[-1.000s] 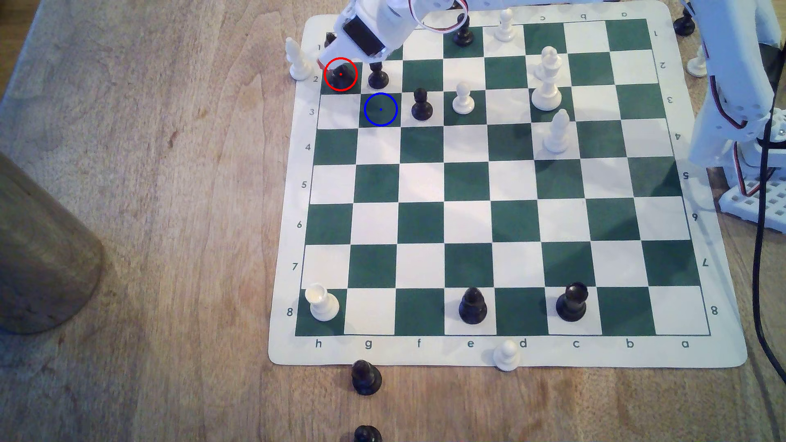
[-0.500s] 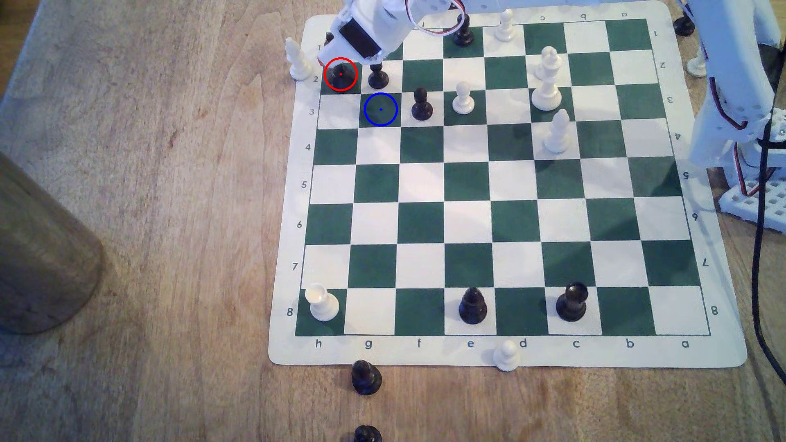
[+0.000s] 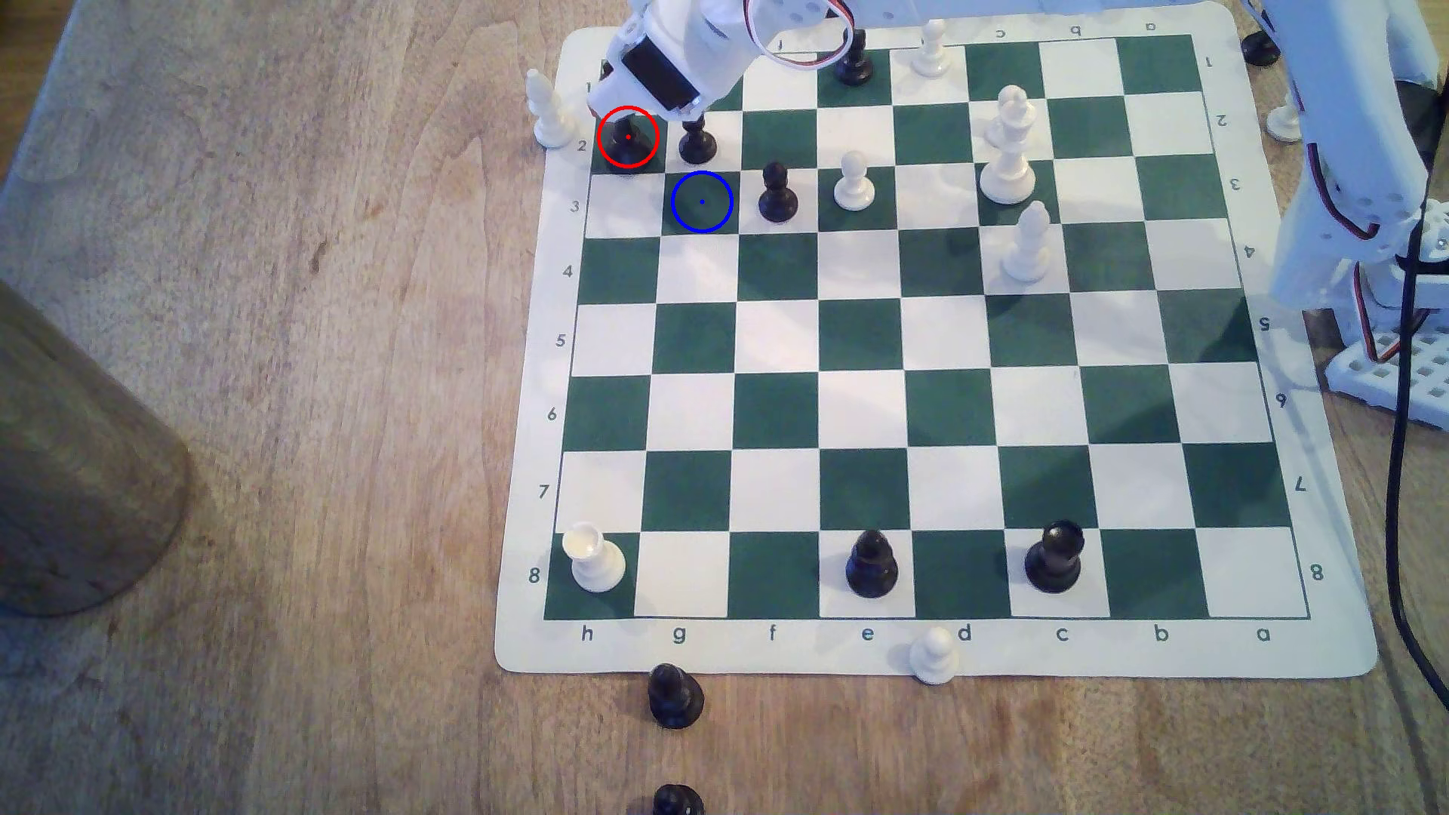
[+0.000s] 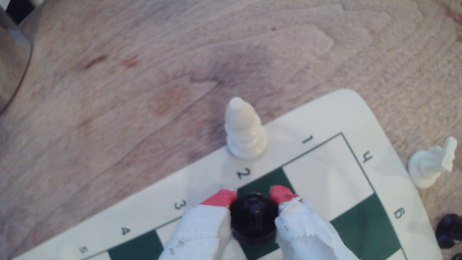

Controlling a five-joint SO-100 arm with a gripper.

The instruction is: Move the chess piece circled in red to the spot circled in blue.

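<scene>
The chess piece [image 3: 627, 139], black with a knobbed top, stands on the red-ringed green square at the board's far corner on the exterior view's left. My gripper [image 3: 619, 117] comes down on it from above, hiding its upper part. In the wrist view the chess piece [image 4: 253, 217] sits between my two cloth-wrapped, red-tipped fingers [image 4: 221, 197], which press against both its sides; the gripper [image 4: 253, 195] is shut on it. The spot [image 3: 702, 202], a green square with a blue ring and dot, lies one square diagonally nearer and is bare.
A black pawn [image 3: 696, 141] stands right beside the held piece, directly behind the spot. Another black pawn [image 3: 777, 194] is next to the spot. A white bishop [image 3: 549, 114] stands just off the board edge [image 3: 576, 180]. Several other pieces sit farther away.
My wrist has stayed almost in place over the piece. The piece stays on its red-ringed square.
</scene>
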